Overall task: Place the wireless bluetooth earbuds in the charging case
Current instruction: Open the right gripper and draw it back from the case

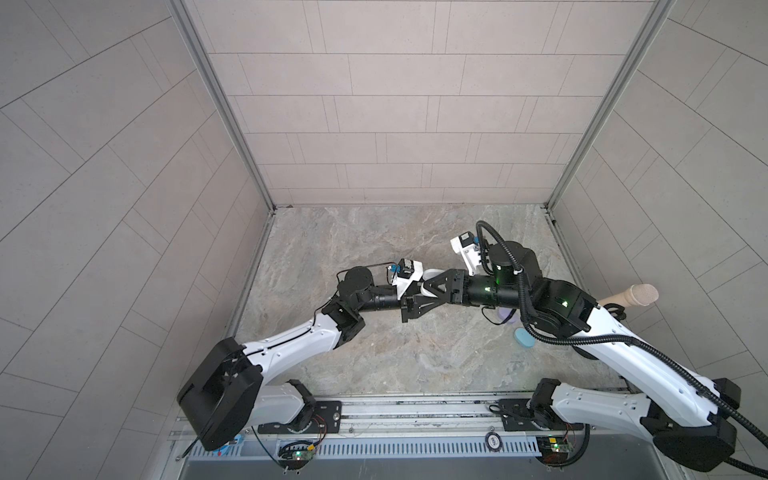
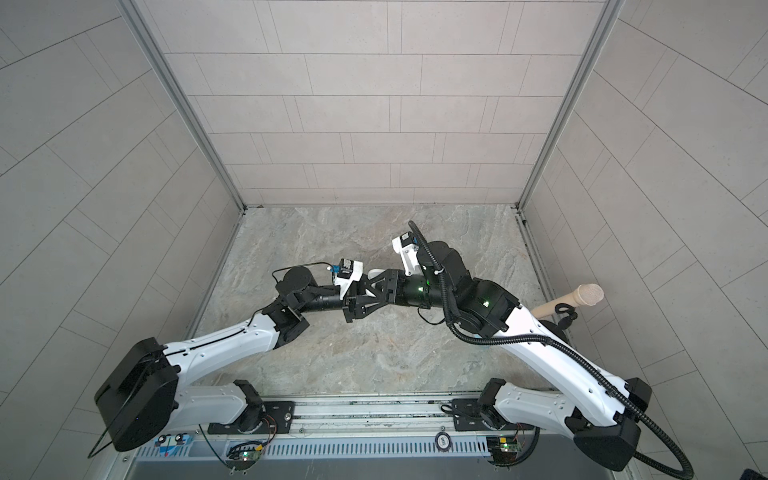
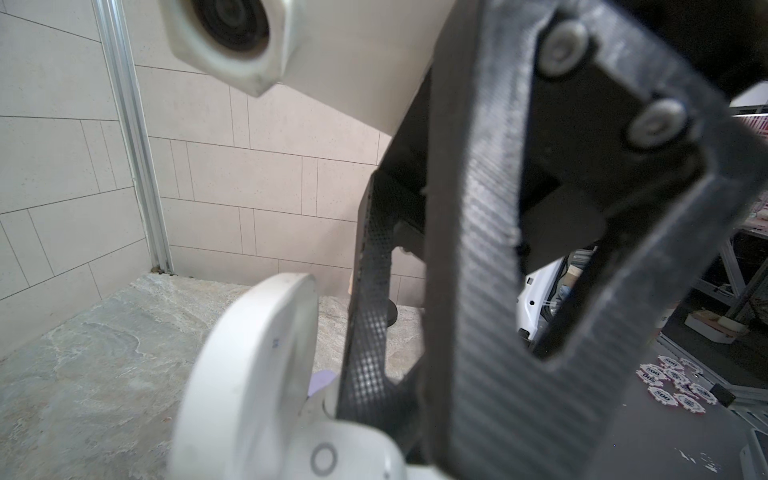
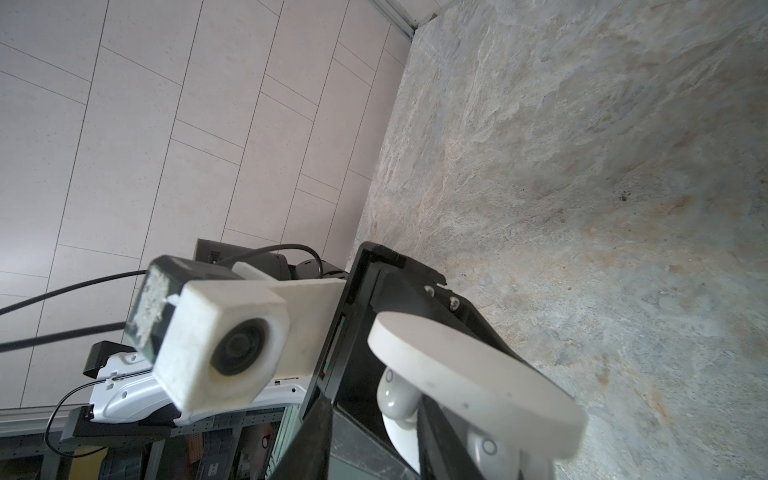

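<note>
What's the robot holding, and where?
The left gripper seems to hold the open white case by its base; whether the right gripper holds anything cannot be told.

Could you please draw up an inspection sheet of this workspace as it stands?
Surface: stone-patterned tabletop.
Job's things: white charging case, lid open, held up between the grippers, white earbuds showing in its base; lilac case and light blue case lie under the right arm.
Clutter: beige microphone at the table's right edge.
Grippers: left gripper open around the case, seemingly holding its base; right gripper fingertips at the case base, grip unclear.
Cables: corrugated conduit along the right arm; thin cable to the left wrist camera.
Surroundings: tiled walls; poker chips outside the cell.
</note>
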Tool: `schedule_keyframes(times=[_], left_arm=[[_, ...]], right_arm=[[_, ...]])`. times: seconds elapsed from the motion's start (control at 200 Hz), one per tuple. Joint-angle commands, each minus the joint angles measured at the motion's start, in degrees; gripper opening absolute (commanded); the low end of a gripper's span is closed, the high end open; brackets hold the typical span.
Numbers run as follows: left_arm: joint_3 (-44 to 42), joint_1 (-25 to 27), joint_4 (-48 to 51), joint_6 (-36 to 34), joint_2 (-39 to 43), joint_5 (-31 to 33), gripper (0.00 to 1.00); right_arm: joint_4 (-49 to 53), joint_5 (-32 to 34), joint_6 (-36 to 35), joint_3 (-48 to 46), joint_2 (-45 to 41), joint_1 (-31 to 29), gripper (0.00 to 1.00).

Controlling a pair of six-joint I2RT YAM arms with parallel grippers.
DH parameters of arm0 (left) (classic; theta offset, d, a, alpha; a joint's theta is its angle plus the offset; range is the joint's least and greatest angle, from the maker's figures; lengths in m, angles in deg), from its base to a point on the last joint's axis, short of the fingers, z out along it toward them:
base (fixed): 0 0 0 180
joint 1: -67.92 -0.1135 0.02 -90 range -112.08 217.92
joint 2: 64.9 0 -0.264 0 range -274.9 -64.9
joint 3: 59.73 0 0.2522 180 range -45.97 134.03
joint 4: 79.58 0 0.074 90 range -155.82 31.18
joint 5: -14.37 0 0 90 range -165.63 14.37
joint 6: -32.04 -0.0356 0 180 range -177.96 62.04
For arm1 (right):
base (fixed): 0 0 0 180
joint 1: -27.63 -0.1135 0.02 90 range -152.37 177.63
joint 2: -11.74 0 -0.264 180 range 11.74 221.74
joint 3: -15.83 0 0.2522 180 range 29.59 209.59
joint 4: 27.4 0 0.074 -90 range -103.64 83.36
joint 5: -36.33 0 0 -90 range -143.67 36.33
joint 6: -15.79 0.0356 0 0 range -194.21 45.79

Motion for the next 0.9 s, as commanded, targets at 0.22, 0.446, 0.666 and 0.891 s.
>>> schedule_keyframes(times=[0.22, 0.446, 0.666, 0.891], left_arm=[[0.2, 0.1, -1.2, -1.3, 1.6, 0.1, 0.10], [0.1, 0.1, -1.1, -1.2, 1.6, 0.1, 0.10], [-0.1, 0.1, -0.4, -1.4, 1.8, -0.3, 0.10], [-0.4, 0.4, 0.4, -1.6, 2.5, -0.9, 0.10]], right_arm=[[6.2, 2.0, -1.0, 2.8, -2.3, -0.7, 0.37], [9.6, 3.1, -4.3, 5.8, -2.8, -0.7, 0.39], [16.9, 5.3, -9.5, 12.6, -1.3, 0.7, 0.43], [21.6, 3.8, -14.9, 18.6, 4.5, 8.1, 0.45]])
